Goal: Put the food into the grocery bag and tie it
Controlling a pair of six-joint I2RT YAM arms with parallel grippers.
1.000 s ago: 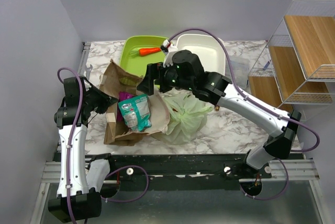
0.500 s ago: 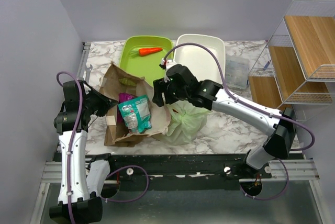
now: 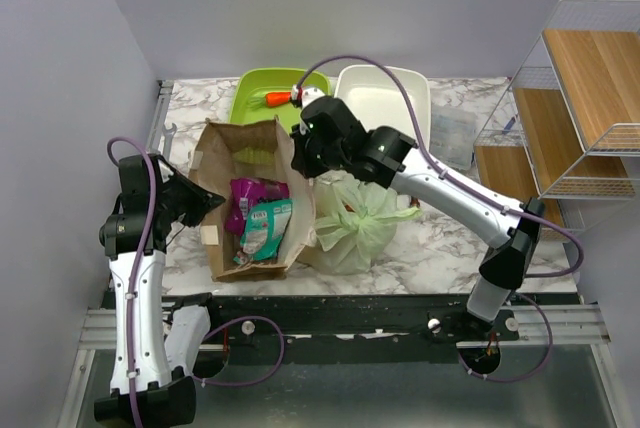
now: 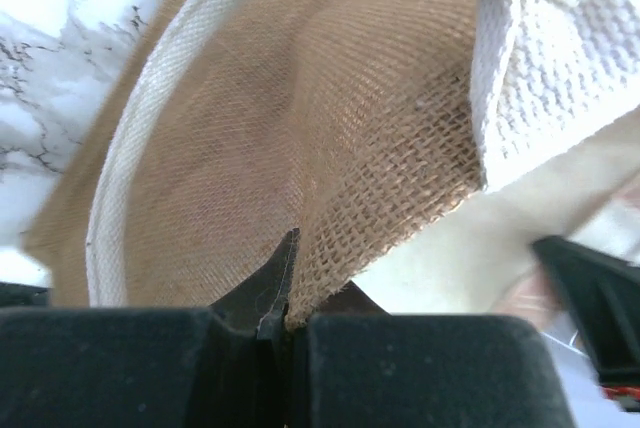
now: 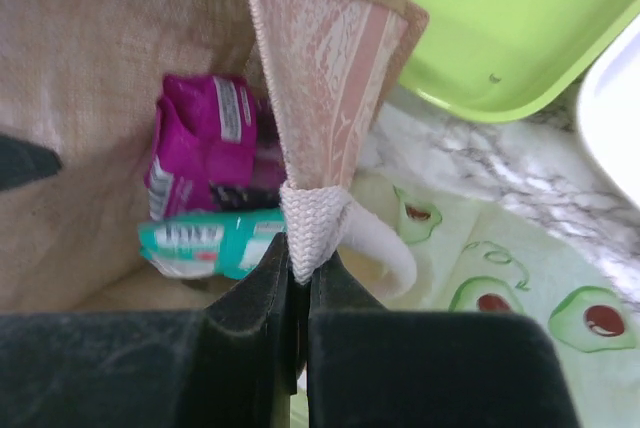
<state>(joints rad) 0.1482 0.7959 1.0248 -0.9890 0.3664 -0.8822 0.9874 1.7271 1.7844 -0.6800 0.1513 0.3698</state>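
Note:
The grocery bag (image 3: 355, 228), pale green plastic with avocado prints, sits bunched and knotted at the top on the marble table; it also shows in the right wrist view (image 5: 480, 278). The food is hidden. To the bag's left stands a brown burlap bag (image 3: 225, 148) with white webbing trim. My right gripper (image 3: 300, 163) (image 5: 300, 268) is shut on the white webbing handle (image 5: 315, 223) at that bag's right wall. My left gripper (image 3: 205, 206) (image 4: 285, 313) is shut on the burlap edge (image 4: 330, 268) at its left side.
A magenta packet (image 3: 250, 193) and a teal packet (image 3: 262, 228) lie inside the burlap bag. Behind it sit a lime tray (image 3: 250, 113) holding an orange carrot (image 3: 280, 98) and a white tray (image 3: 385, 98). A wire shelf rack (image 3: 570, 98) stands at the right.
My right gripper went from open to shut on the burlap bag's handle and pulled that wall up. The burlap bag, whose right wall was slumped, now stands open between both grippers.

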